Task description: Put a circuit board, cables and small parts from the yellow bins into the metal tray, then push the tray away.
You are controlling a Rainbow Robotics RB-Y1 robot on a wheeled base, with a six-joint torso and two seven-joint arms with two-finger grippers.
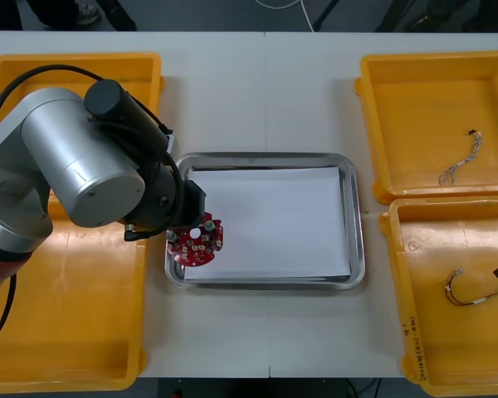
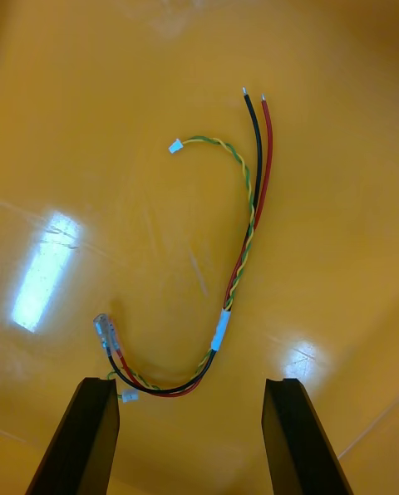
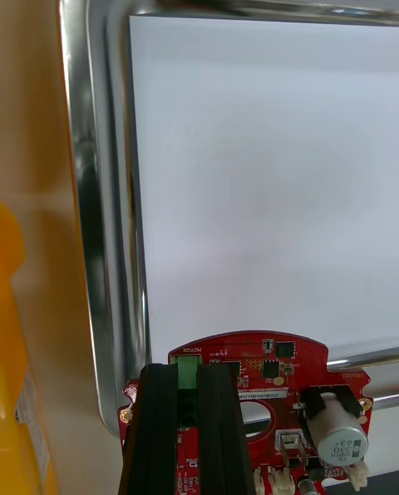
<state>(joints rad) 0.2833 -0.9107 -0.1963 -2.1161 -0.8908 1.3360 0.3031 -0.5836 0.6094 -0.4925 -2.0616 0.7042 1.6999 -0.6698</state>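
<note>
The left claw (image 3: 187, 379) is clamped on the edge of a round red circuit board (image 3: 274, 379). Its fingers are nearly together, with a green terminal block (image 3: 189, 369) between them. The front view places the board over the near left corner of the metal tray (image 1: 266, 156), which is white inside. The wrist view adds a silver capacitor (image 3: 337, 433); its print and the board's white "MOTOR" label can be read.

The right claw (image 2: 189, 387) stands open above the floor of the near right yellow bin (image 1: 415, 348). There the cable bundle (image 2: 249, 213) resolves into red, black and a yellow-green twisted pair with white plugs. A twisted cable (image 1: 461, 162) lies in the far right bin (image 1: 373, 108) on the tabletop (image 1: 266, 83).
</note>
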